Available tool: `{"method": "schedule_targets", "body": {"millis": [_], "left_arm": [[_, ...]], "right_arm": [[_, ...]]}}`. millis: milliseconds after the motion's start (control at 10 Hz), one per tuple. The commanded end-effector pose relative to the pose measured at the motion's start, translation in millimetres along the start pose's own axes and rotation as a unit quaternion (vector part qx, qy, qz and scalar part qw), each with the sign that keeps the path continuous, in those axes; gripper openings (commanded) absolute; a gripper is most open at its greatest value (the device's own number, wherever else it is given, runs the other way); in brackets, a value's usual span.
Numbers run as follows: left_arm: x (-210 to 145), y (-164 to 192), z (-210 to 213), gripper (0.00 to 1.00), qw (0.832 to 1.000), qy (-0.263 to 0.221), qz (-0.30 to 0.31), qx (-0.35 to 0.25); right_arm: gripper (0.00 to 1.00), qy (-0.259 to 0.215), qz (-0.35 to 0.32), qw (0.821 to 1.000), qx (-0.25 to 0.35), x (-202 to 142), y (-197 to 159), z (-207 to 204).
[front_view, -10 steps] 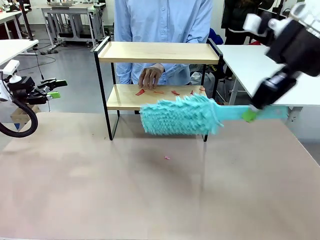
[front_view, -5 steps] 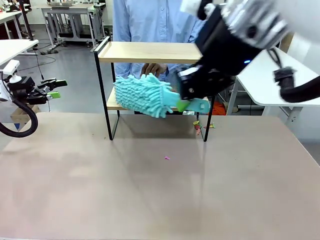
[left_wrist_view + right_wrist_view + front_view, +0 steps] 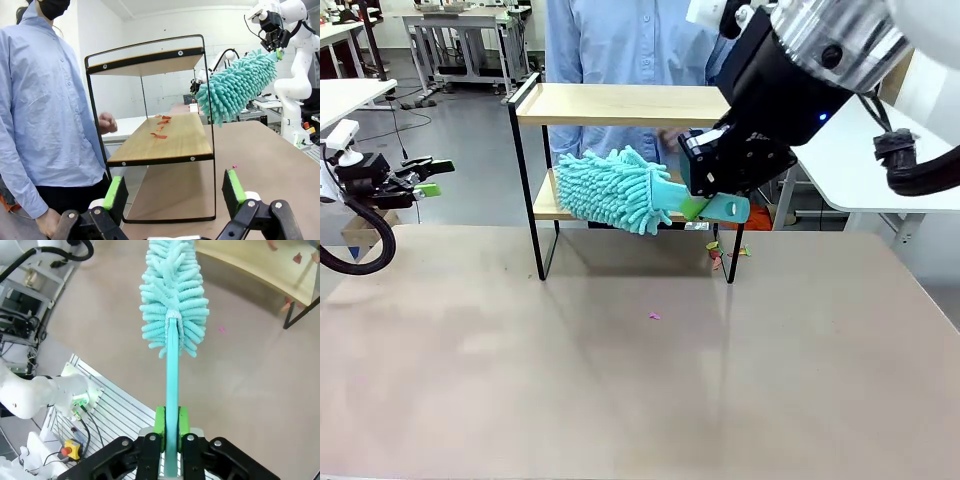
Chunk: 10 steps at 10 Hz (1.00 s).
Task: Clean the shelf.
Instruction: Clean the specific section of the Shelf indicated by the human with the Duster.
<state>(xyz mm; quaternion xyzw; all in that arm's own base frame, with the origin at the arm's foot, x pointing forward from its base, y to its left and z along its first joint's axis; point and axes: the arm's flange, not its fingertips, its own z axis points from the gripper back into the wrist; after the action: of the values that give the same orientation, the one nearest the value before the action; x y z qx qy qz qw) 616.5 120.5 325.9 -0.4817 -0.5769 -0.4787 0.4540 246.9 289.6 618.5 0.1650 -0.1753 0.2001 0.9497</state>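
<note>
The shelf [image 3: 630,103] stands at the far middle of the table, with two wooden boards in a black frame. Red scraps [image 3: 159,134] lie on its lower board [image 3: 170,142]. My right gripper [image 3: 695,207] is shut on the handle [image 3: 171,385] of a teal fluffy duster [image 3: 615,190]. The duster's head [image 3: 235,85] hangs at the shelf's near edge, between the two boards. My left gripper [image 3: 428,178] is off the table's left side, open and empty, its green pads [image 3: 231,186] pointing at the shelf's end.
A person in a light blue shirt [image 3: 640,40] stands behind the shelf, one hand [image 3: 106,122] held close to the body. Small scraps [image 3: 720,250] lie on the table by the shelf's right leg. A pink one [image 3: 654,316] lies nearer the middle. White tables stand at both sides.
My right arm swung the duster from the right of the shelf leftward to its near edge. The person's hand left the lower board. Scraps now lie on the table by the right leg.
</note>
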Motion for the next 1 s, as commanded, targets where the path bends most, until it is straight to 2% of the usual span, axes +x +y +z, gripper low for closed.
{"method": "schedule_targets", "body": {"millis": [0,400,700,900], "left_arm": [[2,-3,-1,1.00,1.000,0.005,-0.007,-0.004],[2,-3,-1,1.00,1.000,0.005,-0.007,-0.004],[2,-3,-1,1.00,1.000,0.005,-0.007,-0.004],[2,-3,-1,1.00,1.000,0.005,-0.007,-0.004]], "right_arm": [[0.13,-0.001,-0.001,1.000,0.000,0,2,-2],[0.13,-0.050,-0.079,0.994,-0.050,63,59,-79],[0.13,-0.113,-0.111,0.985,-0.071,109,91,-124],[0.13,-0.124,-0.170,0.976,-0.060,136,104,-151]]}}
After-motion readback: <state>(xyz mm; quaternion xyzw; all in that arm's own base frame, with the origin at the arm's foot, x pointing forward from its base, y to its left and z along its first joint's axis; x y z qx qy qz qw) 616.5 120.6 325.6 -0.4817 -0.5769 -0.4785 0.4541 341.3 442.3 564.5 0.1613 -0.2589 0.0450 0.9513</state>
